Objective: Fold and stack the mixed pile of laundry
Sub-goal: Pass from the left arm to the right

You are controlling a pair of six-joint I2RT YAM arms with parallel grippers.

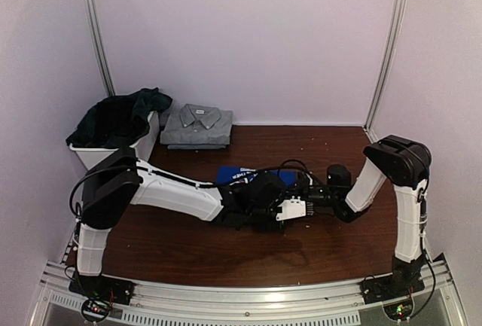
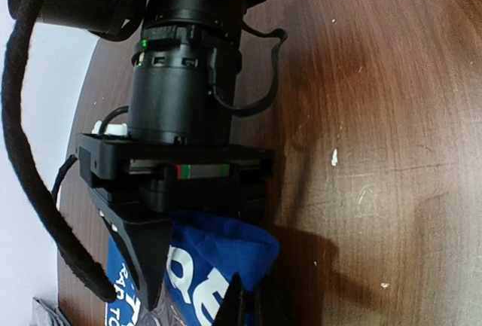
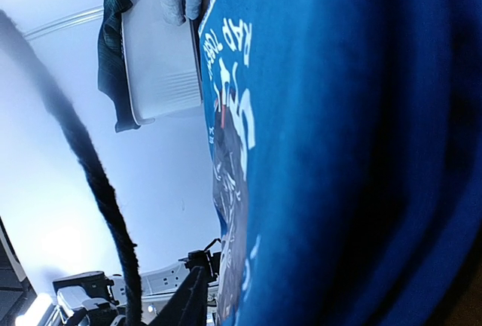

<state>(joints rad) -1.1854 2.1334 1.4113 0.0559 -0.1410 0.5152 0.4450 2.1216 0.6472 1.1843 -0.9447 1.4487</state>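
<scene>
T-shirt [image 2: 218,254] on counter [image 1: 226,254], middle, mostly hidden from above. My right claw [image 2: 192,290] straddles a blue fold; pinched or not, can't tell. My left claw [image 1: 301,204] pressed together, its catch unseen.

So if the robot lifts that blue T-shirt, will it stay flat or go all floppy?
Probably floppy: the blue T-shirt bunches into a soft rounded fold in the left wrist view. It likely weighs little, being thin cloth lying low on the table. Pushed, it would likely wrinkle rather than slide whole.
</scene>
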